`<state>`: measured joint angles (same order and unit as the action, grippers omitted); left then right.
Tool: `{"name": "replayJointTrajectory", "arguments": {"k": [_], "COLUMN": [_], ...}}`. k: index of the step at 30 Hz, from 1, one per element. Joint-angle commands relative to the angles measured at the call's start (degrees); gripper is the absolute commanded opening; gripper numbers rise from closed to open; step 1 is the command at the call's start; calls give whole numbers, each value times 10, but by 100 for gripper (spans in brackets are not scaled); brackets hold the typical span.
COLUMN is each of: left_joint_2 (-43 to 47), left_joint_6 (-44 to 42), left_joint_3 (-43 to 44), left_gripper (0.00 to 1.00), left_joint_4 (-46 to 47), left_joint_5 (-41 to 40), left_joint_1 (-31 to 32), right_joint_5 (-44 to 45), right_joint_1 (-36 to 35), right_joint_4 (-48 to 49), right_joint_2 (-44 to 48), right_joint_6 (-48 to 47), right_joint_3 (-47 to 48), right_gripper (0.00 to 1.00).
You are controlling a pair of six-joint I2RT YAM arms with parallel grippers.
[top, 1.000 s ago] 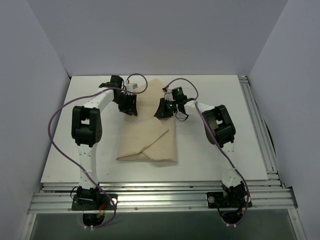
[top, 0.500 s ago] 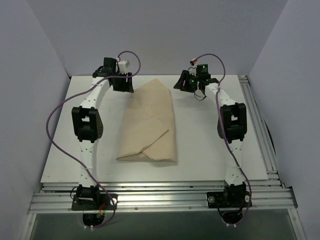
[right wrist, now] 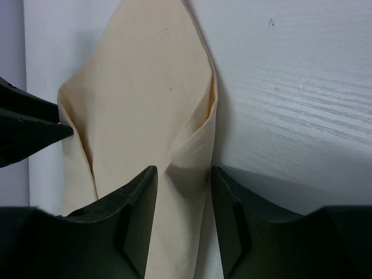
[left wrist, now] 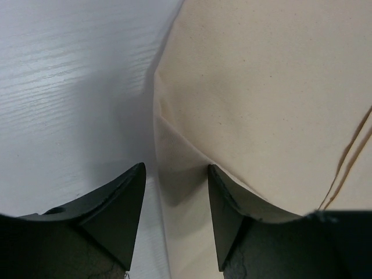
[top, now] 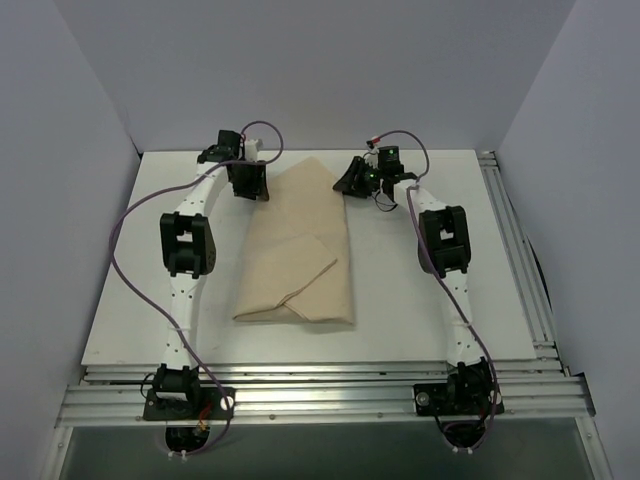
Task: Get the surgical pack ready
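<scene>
- The surgical pack lies in the middle of the worktop as a tan cloth bundle, with its long side running away from the arms.
- Its near half is already wrapped, with flaps crossed over one another into a neat rectangle. No tray, scissors or gauze is showing. I take them to be inside, though I cannot see that.
- The far flap is not yet folded. It lies flat and tapers toward the back of the worktop.
- What is left, by my reckoning, is to bring that flap back over the bundle and close the wrap.
- The left fingers are apart, straddling the left edge of the far flap, with nothing clamped.
- The right fingers are likewise apart, set over the flap's right edge where it folds, and gripping nothing.
- A second ago both arms were drawn in, their fingers close together over the middle of the cloth.
- Half a second ago they had swung out toward the back corners, clear of the flap on either side.
- Now they have come back in onto the flap's two edges. The wrapped near half has not shifted.
</scene>
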<state>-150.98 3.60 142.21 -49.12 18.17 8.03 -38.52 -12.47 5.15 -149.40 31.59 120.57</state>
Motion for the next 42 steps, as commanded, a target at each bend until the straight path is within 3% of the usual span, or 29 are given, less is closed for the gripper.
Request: {"name": "replayJointTrajectory", "arguments": {"k": [1, 3, 5, 6, 8, 9, 11, 18, 25, 30, 36, 38, 42], "left_joint_2": [-9, -19, -21, -21, -14, -8, 14, 131, 219, 273, 328, 340, 355], "left_joint_6": [14, 21, 29, 34, 39, 40, 34, -21, -82, -141, -262, -339, -414], "left_joint_3": [26, 32, 30, 31, 32, 31, 25, -82, -186, -267, -328, -343, -379], "left_gripper": [55, 49, 41, 29, 15, 6, 2, 2, 2, 2, 3, 6, 11], "left_joint_4": [18, 23, 38, 42, 50, 53, 58, 108, 109, 101, 33, -19, -78], "left_joint_5": [32, 46, 67, 75, 99, 109, 132, 208, 273, 327, 409, 413, 383], "left_joint_1": [-6, -8, -13, -17, -22, -25, -31, -44, -45, -61, -77, -77, -77], "right_joint_5": [-1, -1, -12, -19, -31, -38, -45, -52, -70, -88, -89, -89, -65], "right_joint_1": [-1, 2, 3, 3, 3, 3, 3, 8, 9, 4, -5, -21, -48], "right_joint_4": [19, 28, 38, 43, 58, 67, 95, 128, 121, 128, 159, 158, 81], "right_joint_2": [-32, -42, -57, -62, -54, -35, -9, 127, 196, 279, 401, 434, 467], "right_joint_6": [34, 48, 56, 63, 64, 63, 60, 7, -57, -111, -146, -156, -206], "right_joint_3": [17, 30, 41, 49, 48, 41, 7, -83, -156, -264, -393, -421, -459], "right_gripper": [37, 30, 17, 12, 1, 0, 0, 0, 0, 0, 0, 0, 0]}}
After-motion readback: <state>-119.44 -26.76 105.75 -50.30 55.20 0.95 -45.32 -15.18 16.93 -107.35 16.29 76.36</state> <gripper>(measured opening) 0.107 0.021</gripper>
